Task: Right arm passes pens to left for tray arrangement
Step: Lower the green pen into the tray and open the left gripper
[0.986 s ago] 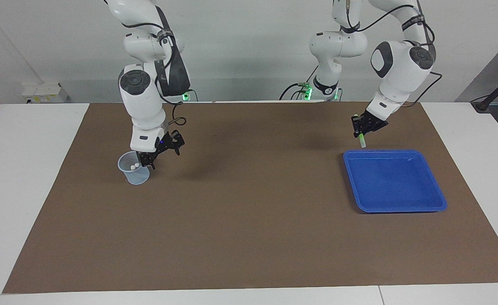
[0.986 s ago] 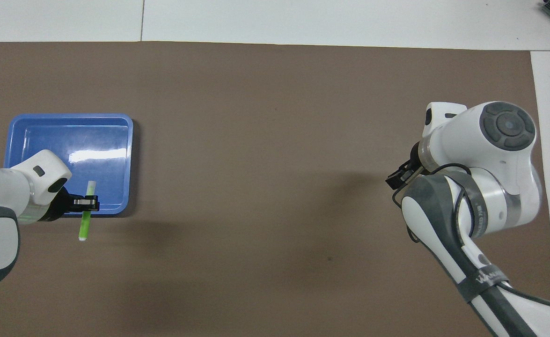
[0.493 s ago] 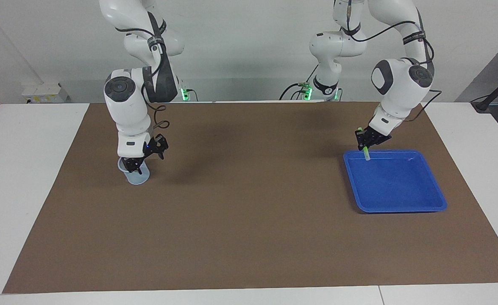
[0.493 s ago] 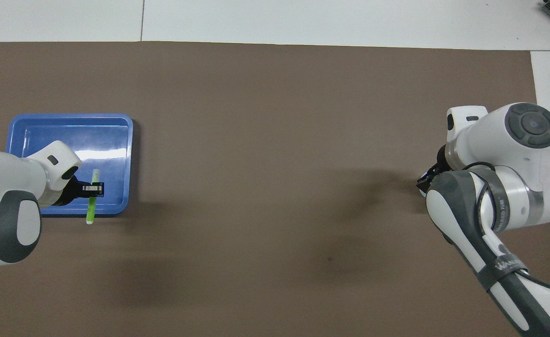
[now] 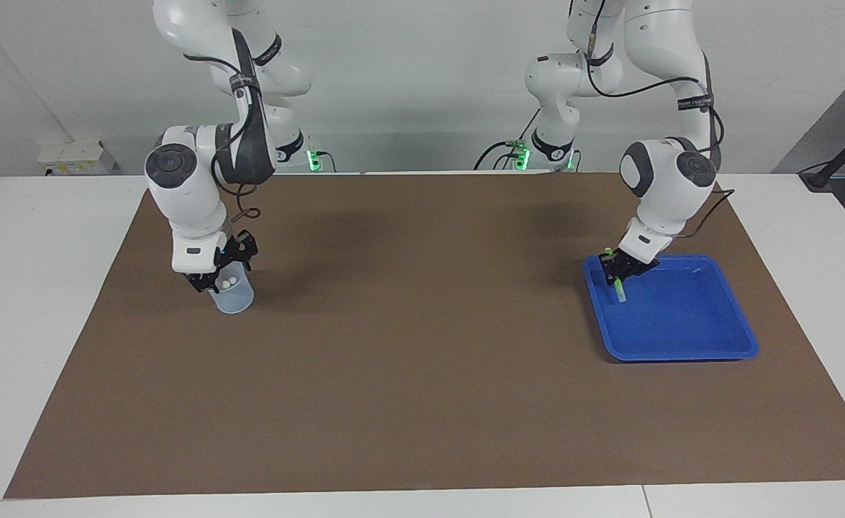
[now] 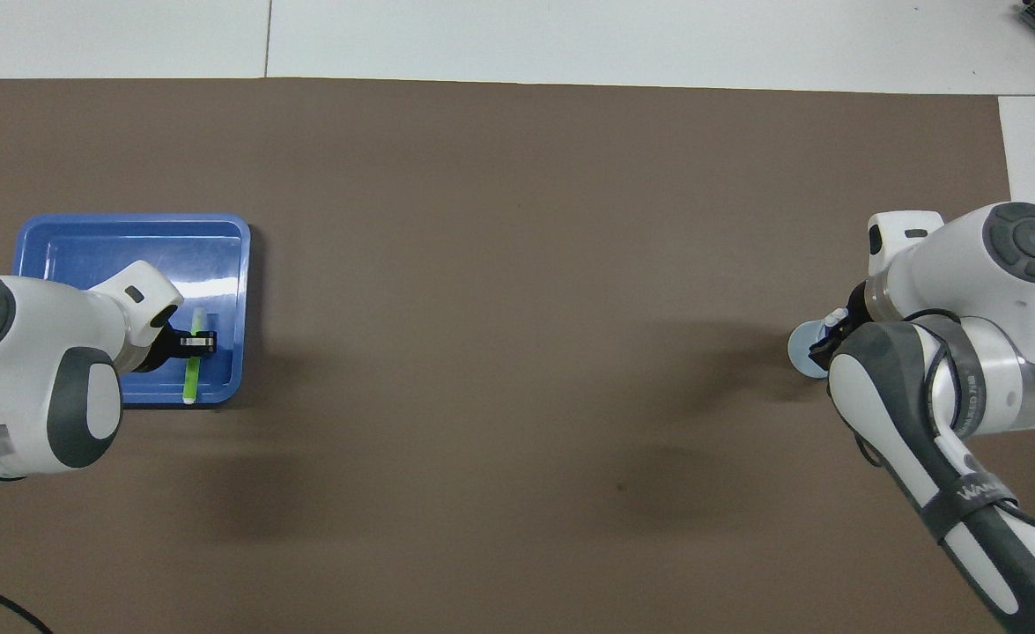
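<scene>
- Green pen (image 5: pixel 618 284), pinched tight in left gripper (image 5: pixel 620 272), now hangs tilted inside the blue tray (image 5: pixel 688 349), low at the tray corner nearest the robots and the mat's middle; lower tip close to tray floor, contact can't be confirmed.
- Change: a sec ago pen was over the mat just outside the tray's robot-side rim; it has since crossed the rim and dropped. Means 1st pen is about placed; release looks like the next step.
- Right gripper (image 5: pixel 210 279) has moved over the pale cup (image 5: pixel 235 298) near the right arm's end of the mat, w/ white pen ends (image 5: pixel 229 283) showing at its rim; fingers narrowing, can't tell if gripping yet.
- Reads as fetching pen no. 2 for handover.
</scene>
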Controlling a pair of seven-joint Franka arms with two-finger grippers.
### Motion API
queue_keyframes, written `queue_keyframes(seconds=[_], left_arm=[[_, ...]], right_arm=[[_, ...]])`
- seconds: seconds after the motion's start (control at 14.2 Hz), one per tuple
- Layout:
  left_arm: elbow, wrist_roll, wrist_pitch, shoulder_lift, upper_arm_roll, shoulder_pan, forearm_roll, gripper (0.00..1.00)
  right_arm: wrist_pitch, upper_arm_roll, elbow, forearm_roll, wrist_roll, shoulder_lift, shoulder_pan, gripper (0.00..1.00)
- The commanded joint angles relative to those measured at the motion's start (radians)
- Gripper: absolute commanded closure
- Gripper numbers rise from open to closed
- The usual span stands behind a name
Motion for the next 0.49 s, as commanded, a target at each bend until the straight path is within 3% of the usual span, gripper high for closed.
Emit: queue_keyframes(seconds=[0.0,0.21,0.42], left_arm=[[0.018,0.009,0.052,0.054,-0.007,0.014,0.021,1.00],[0.021,0.011,0.103,0.096,-0.007,0.013,0.021,1.00],[0.103,0.011,0.013,0.104,-0.007,0.014,0.021,1.00]], right_arm=[[0.006,0.016,-0.029,-0.020,-0.018,-0.029,-0.017,0.27],[0.011,0.016,-0.023,-0.018,-0.012,-0.024,-0.017,0.34],[0.033,0.016,-0.019,-0.017,-0.011,-0.019,-0.016,0.38]])
